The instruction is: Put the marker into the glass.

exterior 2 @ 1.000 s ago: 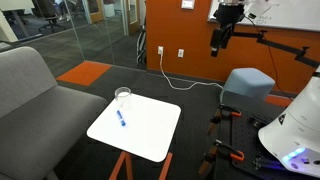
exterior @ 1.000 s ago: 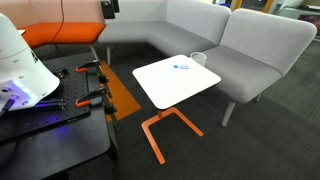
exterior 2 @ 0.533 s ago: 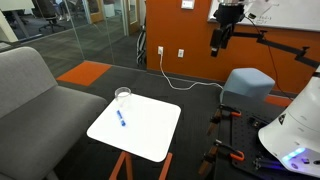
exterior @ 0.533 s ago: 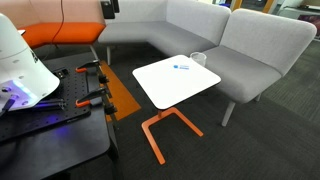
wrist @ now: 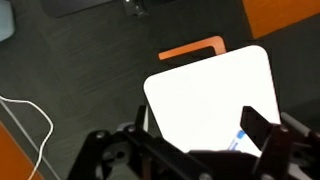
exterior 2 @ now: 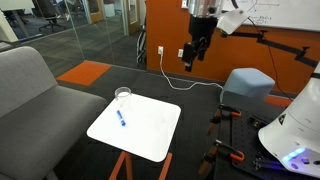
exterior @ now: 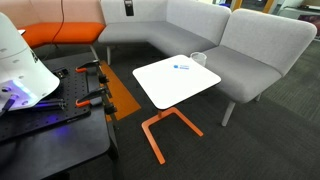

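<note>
Your tool (exterior 2: 189, 58) hangs high over the dark carpet in an exterior view, well apart from the white counter (exterior 2: 150, 128). It is released: in the wrist view its fingers (wrist: 262, 135) stand spread wide with nothing held between them. The blue marker (exterior 2: 121, 119) lies flat on the counter, near the edge that faces the gray sofa (exterior 2: 28, 80). The clear glass (exterior 2: 123, 97) stands upright at the counter's corner, close to the marker and seemingly not touching it. From the wrist view, the counter fills the space between your fingers, and a sliver of the marker shows just inside the right-hand one. An orange frame (exterior: 165, 126) carries the counter, and a white cable (exterior 2: 172, 80) trails across the carpet below the tool.
</note>
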Controlling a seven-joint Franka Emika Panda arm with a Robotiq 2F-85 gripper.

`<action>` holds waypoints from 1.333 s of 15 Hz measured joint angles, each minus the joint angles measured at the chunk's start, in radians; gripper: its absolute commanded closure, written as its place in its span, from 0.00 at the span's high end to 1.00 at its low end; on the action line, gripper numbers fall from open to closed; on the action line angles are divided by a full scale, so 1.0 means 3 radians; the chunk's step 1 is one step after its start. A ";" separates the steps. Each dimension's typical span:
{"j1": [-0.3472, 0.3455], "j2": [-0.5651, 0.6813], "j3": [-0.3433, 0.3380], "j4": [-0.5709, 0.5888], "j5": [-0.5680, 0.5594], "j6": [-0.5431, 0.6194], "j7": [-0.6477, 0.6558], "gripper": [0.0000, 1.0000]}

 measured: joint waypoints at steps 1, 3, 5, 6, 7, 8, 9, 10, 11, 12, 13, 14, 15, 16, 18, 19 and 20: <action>0.0056 0.0222 0.0102 0.0105 0.0045 0.0075 0.0182 1.00; 0.0121 0.0727 0.0223 0.0384 0.0122 0.0194 0.0505 1.00; 0.0173 0.1259 0.0243 0.0718 0.0186 0.0307 0.0721 1.00; 0.0199 0.1524 0.0241 0.0894 0.0248 0.0383 0.0776 1.00; 0.0231 0.1781 0.0235 0.1068 0.0303 0.0461 0.0782 1.00; 0.0269 0.2034 0.0231 0.1243 0.0383 0.0532 0.0782 1.00; 0.0316 0.2274 0.0224 0.1415 0.0465 0.0597 0.0782 1.00; 0.0362 0.2502 0.0216 0.1586 0.0559 0.0650 0.0774 1.00; 0.0408 0.2718 0.0198 0.1758 0.0628 0.0690 0.0773 1.00; 0.0458 0.2926 0.0168 0.1934 0.0684 0.0713 0.0774 1.00; 0.0503 0.3112 0.0125 0.2104 0.0709 0.0732 0.0778 1.00; 0.0549 0.3288 0.0068 0.2277 0.0721 0.0761 0.0781 1.00; 0.0590 0.3446 0.0007 0.2436 0.0723 0.0814 0.0781 1.00; 0.0627 0.3584 -0.0050 0.2577 0.0723 0.0883 0.0781 1.00; 0.0678 0.3824 -0.0109 0.2830 0.0729 0.1029 0.0780 1.00; 0.0697 0.3934 -0.0121 0.2949 0.0743 0.1087 0.0781 1.00; 0.0716 0.4034 -0.0131 0.3057 0.0780 0.1128 0.0784 1.00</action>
